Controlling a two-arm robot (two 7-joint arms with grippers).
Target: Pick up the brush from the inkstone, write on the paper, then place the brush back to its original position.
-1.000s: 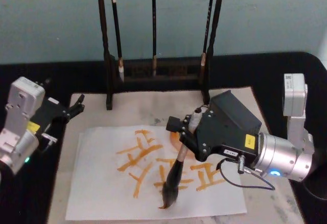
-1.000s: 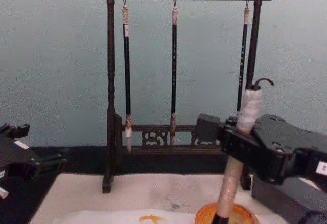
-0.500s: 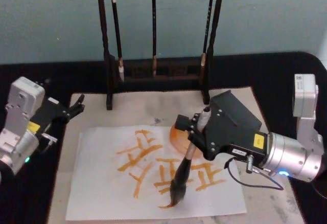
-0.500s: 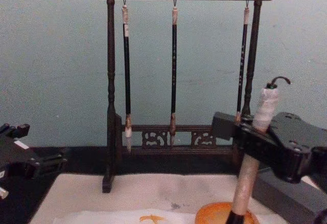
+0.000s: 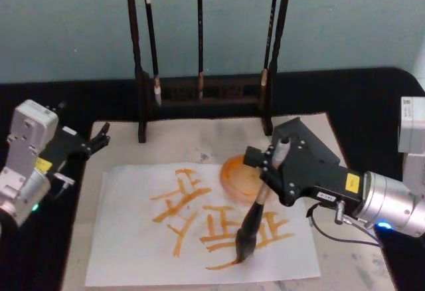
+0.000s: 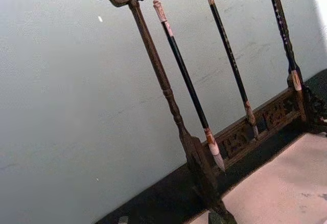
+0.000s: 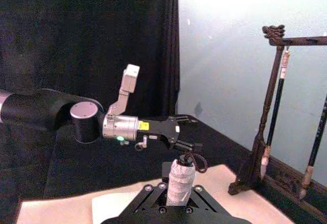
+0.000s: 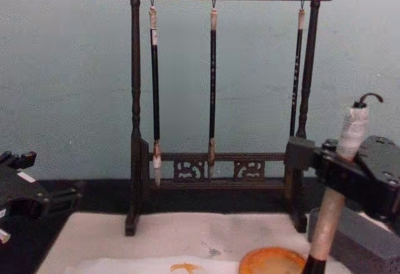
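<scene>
My right gripper (image 5: 267,171) is shut on the brush (image 5: 251,228), holding its pale handle tilted, with the loop end up. The dark bristle tip touches the paper (image 5: 126,238) at the lower right end of a long orange stroke. The whitish sheet carries several orange strokes. The inkstone (image 5: 239,177), a round orange dish, sits just behind the paper, left of the gripper. In the chest view the brush handle (image 8: 337,189) rises through the right gripper (image 8: 328,167) beside the inkstone (image 8: 272,261). My left gripper (image 5: 99,137) is parked open at the table's left edge.
A dark wooden rack (image 5: 143,72) with three thin hanging brushes (image 8: 212,80) stands at the back of the cream mat (image 5: 172,141). The black tablecloth (image 5: 358,98) surrounds the mat. The left wrist view looks at the rack (image 6: 168,96) against a pale wall.
My right gripper has carried the brush rightward along the paper's lower part, lengthening an orange stroke and uncovering the inkstone. The left arm has not moved.
</scene>
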